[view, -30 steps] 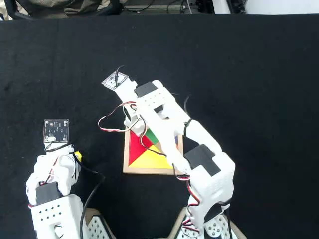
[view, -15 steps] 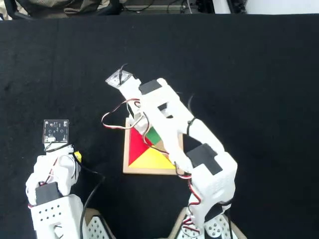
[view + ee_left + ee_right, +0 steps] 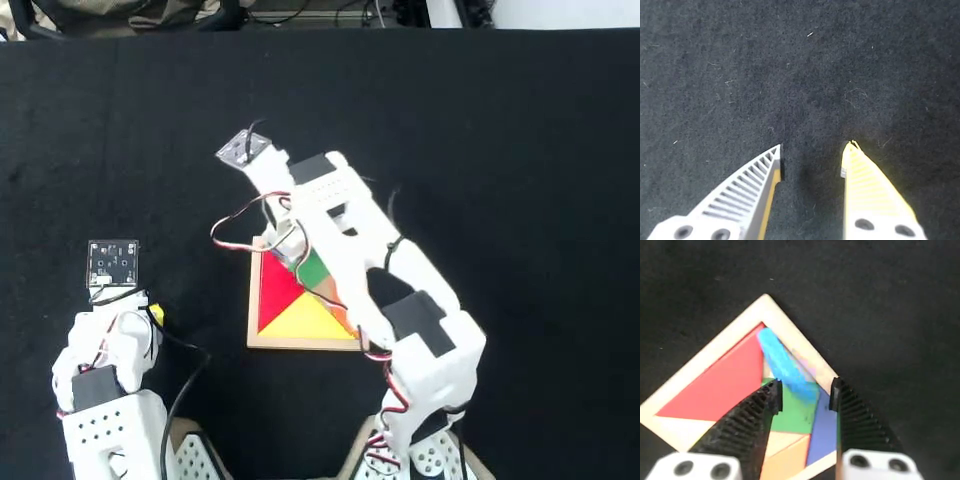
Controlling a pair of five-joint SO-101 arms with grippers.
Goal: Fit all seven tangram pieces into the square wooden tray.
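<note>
Tool above askew cyan piece

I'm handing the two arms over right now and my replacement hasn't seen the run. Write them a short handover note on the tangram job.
Left pincer: open, holding nothing, over bare black cloth to the side of the tray.
Right pincer: open, above the square wooden tray, near one corner.
Done: the red triangle, yellow triangle, green piece, dark blue piece and orange piece lie flat in the tray.
Left: the light blue piece lies slanted across the corner gap and does not look seated; it probably needs pressing flat. I cannot make out a seventh piece, so check for it.
</note>
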